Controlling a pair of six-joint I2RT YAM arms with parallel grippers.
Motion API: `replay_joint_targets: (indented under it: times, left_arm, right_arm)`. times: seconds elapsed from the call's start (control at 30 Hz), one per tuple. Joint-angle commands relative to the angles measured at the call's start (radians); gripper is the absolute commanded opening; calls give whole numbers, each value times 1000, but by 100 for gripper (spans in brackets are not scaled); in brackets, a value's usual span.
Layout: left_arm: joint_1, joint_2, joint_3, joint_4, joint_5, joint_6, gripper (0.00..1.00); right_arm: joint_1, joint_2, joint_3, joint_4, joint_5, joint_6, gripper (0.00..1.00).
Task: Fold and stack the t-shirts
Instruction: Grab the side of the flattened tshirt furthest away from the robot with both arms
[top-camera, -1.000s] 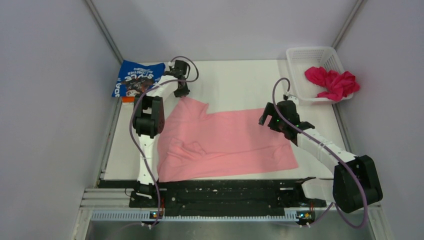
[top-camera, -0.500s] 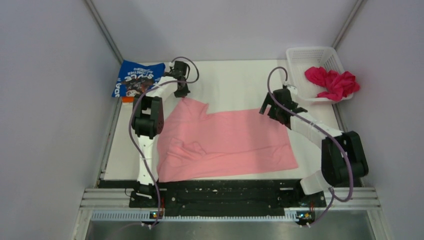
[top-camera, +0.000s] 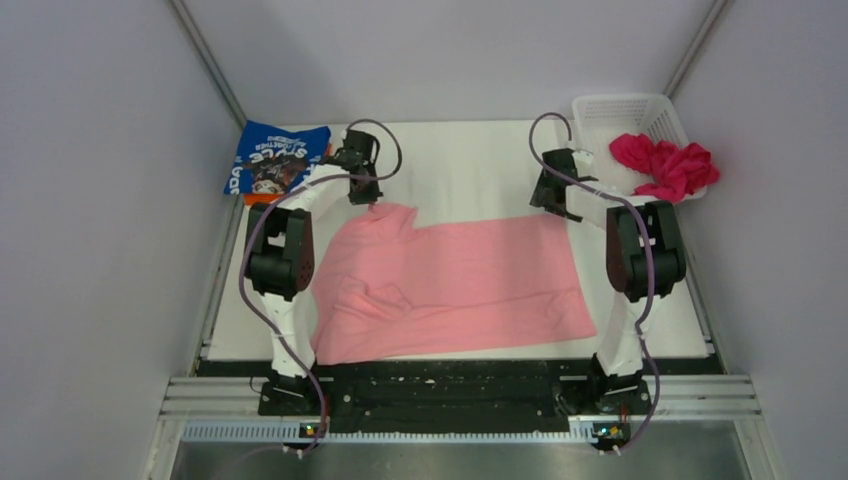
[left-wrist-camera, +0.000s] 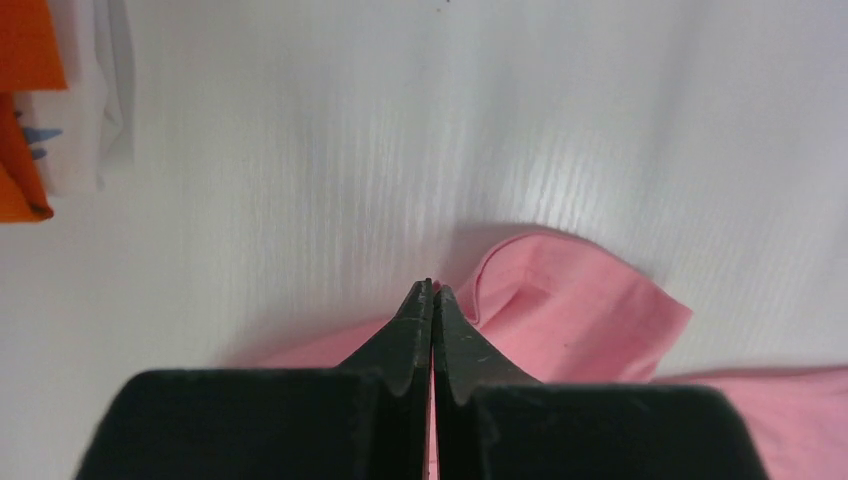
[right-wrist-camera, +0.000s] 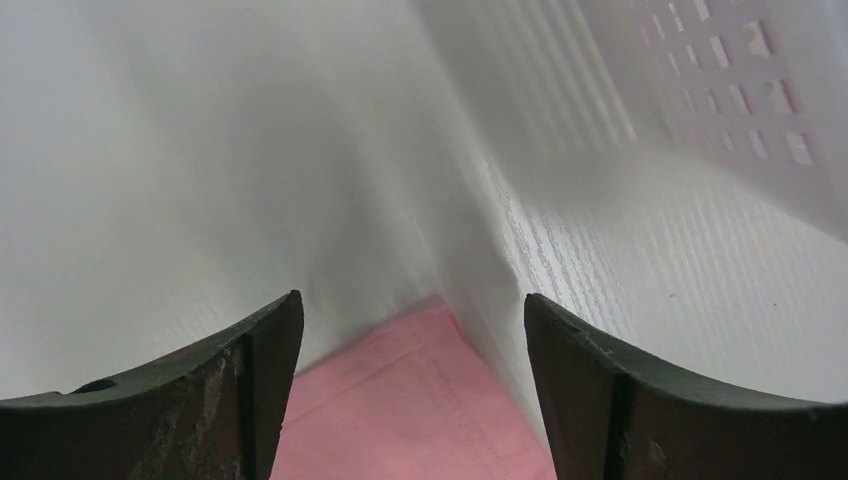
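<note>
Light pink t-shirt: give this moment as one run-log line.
light pink cloth t-shirt spread out | left gripper shut at far-left corner | right gripper open over far-right corner

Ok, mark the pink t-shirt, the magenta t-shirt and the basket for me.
light pink t-shirt (top-camera: 470, 275): top external view, flat middle of the spread cloth.
magenta t-shirt (top-camera: 665, 165): top external view, centre of the crumpled bundle.
white lattice basket (top-camera: 620, 98): top external view, bare far rim.

Blue t-shirt (top-camera: 275, 158): white block lettering above a print, upside down in the top view, too small to read for certain.
Other legible text: none.
</note>
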Motion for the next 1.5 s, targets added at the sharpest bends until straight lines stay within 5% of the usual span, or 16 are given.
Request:
replay_joint_targets:
  times: [0.0,0.53,0.63,0.8,1.47]
  left_arm:
    - [-17,-137,-76,79,4,15,0]
    - [-40,-278,-238,105,6,-15,0]
    - [-42,-294,-256,109,9,-18,0]
    - [-49,-328,-282,111,6,-21,0]
    - [-135,-728,-567,53,-144,-105,0]
  right_arm:
    - [-8,27,52,-21,32,-31,78]
    - [-9,-49,-80,28,5,-22,50]
    - [-8,-46,-77,43,-6,-30,25]
    - [-8,-57,-67,79,-15,-74,0]
    - [19,-391,-352,201,-90,-111,0]
